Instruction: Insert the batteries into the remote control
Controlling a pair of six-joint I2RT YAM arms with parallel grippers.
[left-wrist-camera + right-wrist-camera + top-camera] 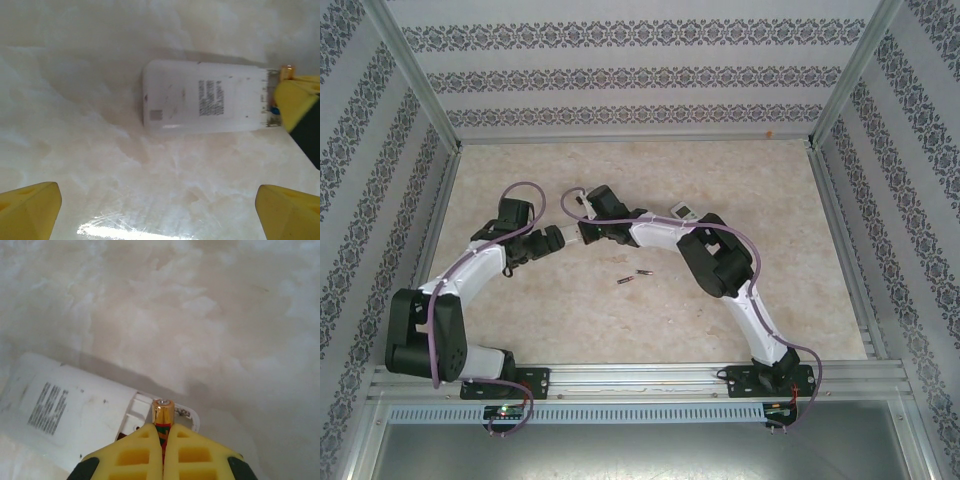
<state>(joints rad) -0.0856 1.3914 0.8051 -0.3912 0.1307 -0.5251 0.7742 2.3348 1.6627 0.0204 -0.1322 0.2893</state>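
Above remote [75,412] open end: battery [163,412] clamped in right gripper [163,432].

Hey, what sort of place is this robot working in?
Probably a purpose-built robot test booth, not a home: a metal frame holds wallpapered walls around a marble-look tabletop, and the left arm and right arm are bolted to a rail at its near edge.

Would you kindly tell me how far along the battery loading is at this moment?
Done: the remote lies back-up with its battery bay exposed; whether a cell already sits inside, I cannot tell. In hand: the right pincer is shut on one battery, at the bay. The left pincer hangs open near the remote. Left: seating that battery, then two loose batteries on the table.
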